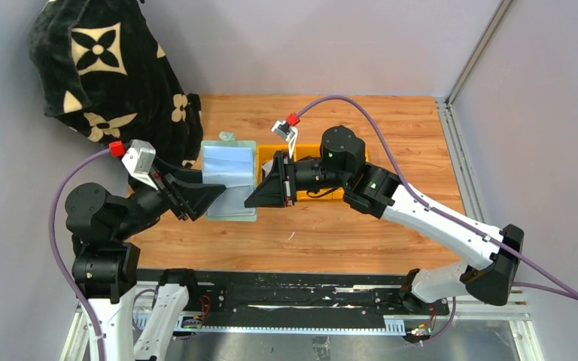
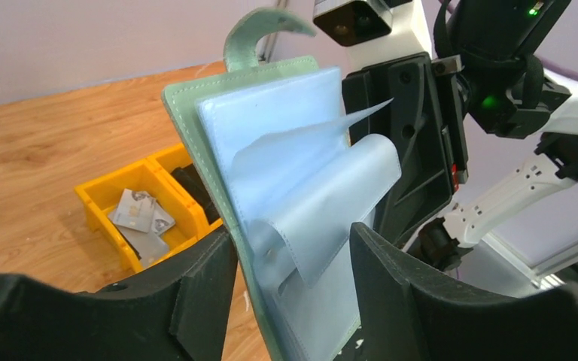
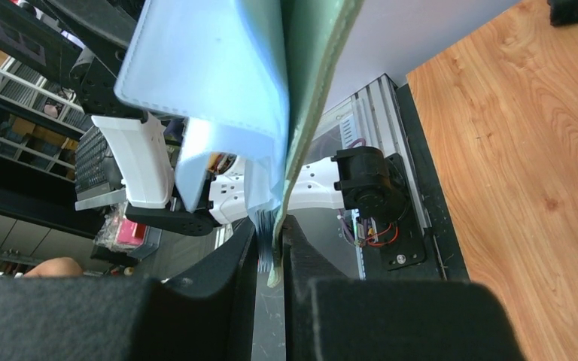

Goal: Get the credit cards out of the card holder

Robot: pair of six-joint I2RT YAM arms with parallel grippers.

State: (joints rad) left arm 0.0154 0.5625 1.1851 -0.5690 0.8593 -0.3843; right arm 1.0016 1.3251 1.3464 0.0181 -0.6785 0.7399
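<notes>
Wooden desk (image 1: 391,226), orange-brown grain. Hanging over its far left corner, black plush fabric (image 1: 105,75) patterned with cream flowers and diamonds. Near mid-desk, yellow divided tray (image 2: 94,197); in one compartment, a dark wallet-like item (image 2: 188,184), partly hidden

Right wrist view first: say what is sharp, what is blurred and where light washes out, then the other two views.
Right wrist: the card holder looms close, slightly soft; the right claw is dark and blurred. Left wrist: the sleeves glare milky white; the left claw is a black blur. Top external: even light, sharp, faint shadows.
</notes>
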